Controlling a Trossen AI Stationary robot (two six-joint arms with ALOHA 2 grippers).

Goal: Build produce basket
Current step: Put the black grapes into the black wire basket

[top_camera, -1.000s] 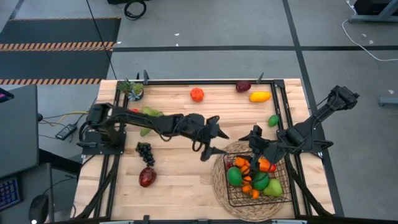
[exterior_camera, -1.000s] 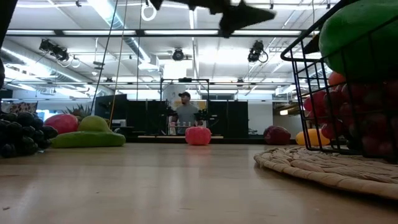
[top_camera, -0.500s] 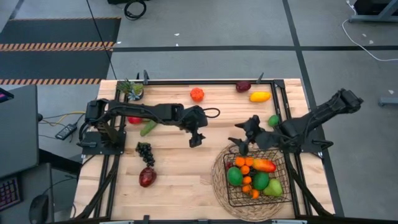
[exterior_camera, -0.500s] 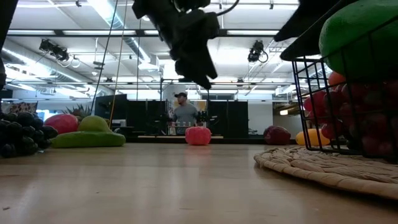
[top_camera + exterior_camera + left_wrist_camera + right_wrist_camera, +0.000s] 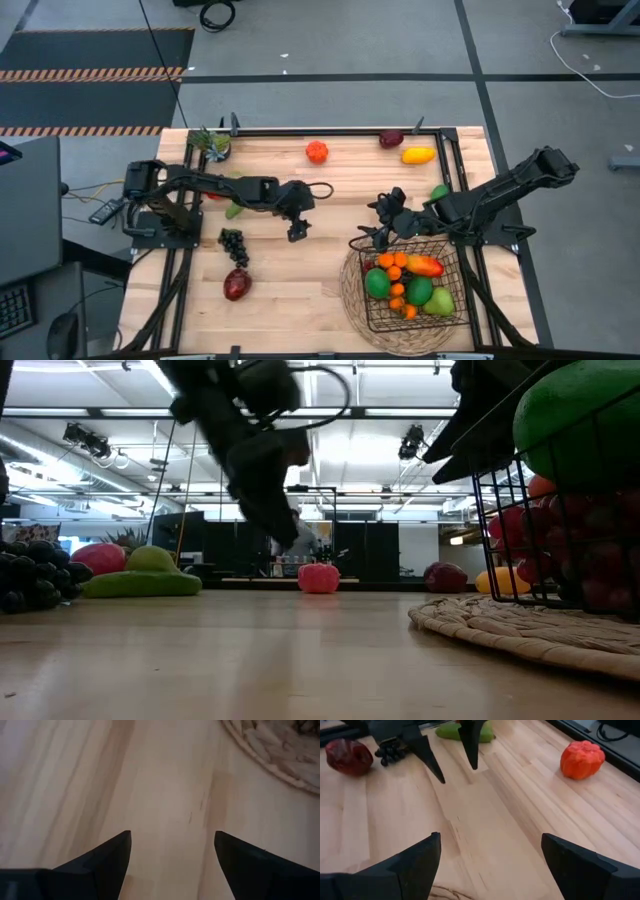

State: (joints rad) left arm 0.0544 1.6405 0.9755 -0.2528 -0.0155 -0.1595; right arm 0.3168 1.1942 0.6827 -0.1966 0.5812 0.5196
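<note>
While your left gripper hangs over bare wood mid-table with fingers spread and empty, your right gripper hovers just beside the basket's far left corner — likewise parted, holding nothing. Basket sits on the woven mat, near right, holding orange, green and red produce. Loose on the table: grape bunch, cucumber, orange fruit.

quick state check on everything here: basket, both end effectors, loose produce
black wire-grid basket: upright on the round tan woven mat, holding orange, green and red produce
left end effector: open, empty, over bare wood
right end effector: open, empty, beside the basket's rim
dark purple grape bunch: loose on the table
orange round fruit: loose on the table
</note>
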